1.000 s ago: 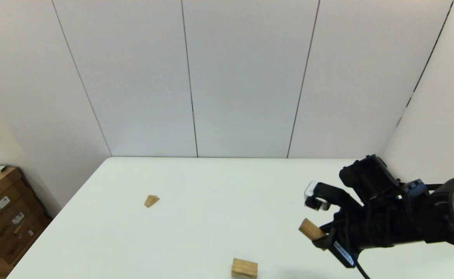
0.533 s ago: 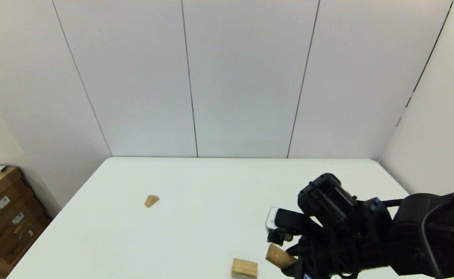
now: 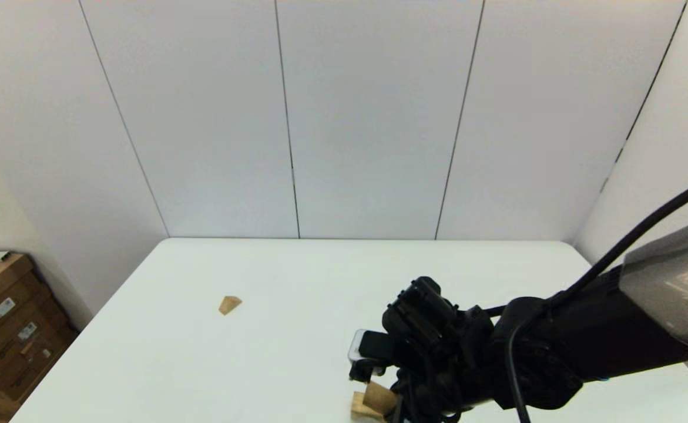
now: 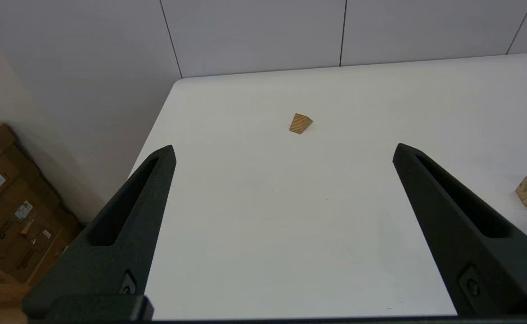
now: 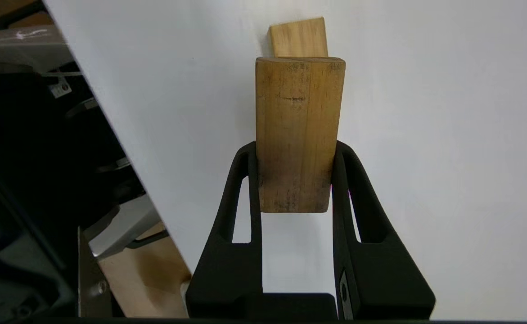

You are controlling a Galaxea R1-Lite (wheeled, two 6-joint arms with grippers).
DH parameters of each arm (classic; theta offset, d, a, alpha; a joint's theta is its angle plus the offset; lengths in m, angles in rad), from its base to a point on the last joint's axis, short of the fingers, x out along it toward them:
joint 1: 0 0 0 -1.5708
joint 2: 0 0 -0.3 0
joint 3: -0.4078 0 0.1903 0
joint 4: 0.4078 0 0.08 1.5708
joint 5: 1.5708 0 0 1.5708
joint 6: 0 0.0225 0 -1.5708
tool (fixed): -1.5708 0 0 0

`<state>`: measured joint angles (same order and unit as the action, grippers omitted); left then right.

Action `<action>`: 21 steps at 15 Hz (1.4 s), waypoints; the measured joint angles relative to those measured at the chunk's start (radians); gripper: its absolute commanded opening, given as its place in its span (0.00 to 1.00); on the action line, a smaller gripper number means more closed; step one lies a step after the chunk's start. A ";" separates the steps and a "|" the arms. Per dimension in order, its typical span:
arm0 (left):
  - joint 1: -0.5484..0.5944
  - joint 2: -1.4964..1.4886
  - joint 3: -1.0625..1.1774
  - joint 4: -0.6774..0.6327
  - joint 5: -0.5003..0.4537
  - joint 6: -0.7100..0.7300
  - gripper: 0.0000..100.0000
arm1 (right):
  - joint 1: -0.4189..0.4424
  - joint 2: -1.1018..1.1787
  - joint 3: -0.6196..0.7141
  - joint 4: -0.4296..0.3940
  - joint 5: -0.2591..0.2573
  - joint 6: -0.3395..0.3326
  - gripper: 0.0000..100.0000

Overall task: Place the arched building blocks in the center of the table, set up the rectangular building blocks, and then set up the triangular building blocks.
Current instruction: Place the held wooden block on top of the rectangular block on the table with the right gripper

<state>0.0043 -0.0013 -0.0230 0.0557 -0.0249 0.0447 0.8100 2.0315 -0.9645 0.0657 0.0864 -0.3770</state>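
The right gripper (image 5: 295, 180) has its jaws shut tight on the long wooden bar (image 5: 298, 130). It holds the bar low over the near edge of the white counter (image 3: 296, 346), at about 6 o'clock in the head view. The bar's far end hangs right above the arched block (image 5: 298, 37), which sits on the counter there. I cannot tell if the two blocks touch.

The left gripper (image 4: 283, 153) waits off to the side with its jaws wide open and nothing in them. The little triangle block (image 3: 230, 304) lies alone at about 10 o'clock, well apart from the others.

What could go wrong? The bar is slim, so if it is set down a bit tilted, it may tip over. It could also bump the arched block and push it toward the near edge. If the jaws open too fast, the bar might fall.

There are no boxes or bowls on the counter. Cardboard boxes (image 3: 3, 329) sit on the floor beside it; I cannot see inside them.
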 measured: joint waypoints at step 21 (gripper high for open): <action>0.000 0.000 0.000 -0.001 0.000 -0.001 1.00 | -0.028 0.172 -0.271 0.245 0.004 -0.098 0.00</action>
<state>0.0043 -0.0013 -0.0230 0.0547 -0.0245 0.0432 0.7821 2.2038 -1.2357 0.3106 0.0904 -0.4753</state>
